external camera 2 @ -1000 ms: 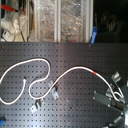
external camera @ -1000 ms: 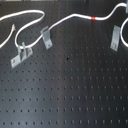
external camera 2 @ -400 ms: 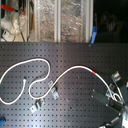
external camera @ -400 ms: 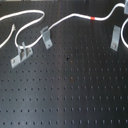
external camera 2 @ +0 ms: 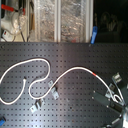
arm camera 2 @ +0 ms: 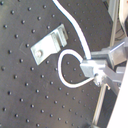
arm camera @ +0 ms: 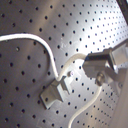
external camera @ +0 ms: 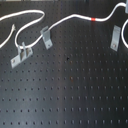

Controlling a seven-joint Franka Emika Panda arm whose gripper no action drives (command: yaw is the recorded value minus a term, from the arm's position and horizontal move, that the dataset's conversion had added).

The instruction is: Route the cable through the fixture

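in the second wrist view my gripper (arm camera 2: pixel 95 70) has its fingers pressed together on the cable (arm camera 2: pixel 67 75), which makes a small loop just beside a metal fixture clip (arm camera 2: pixel 49 45) on the black pegboard (arm camera 2: pixel 30 95). further away, in the first exterior view, the white cable (external camera: pixel 65 22) with its red band (external camera: pixel 94 19) curves past the middle clip (external camera: pixel 45 36) and near the far clip (external camera: pixel 20 55).
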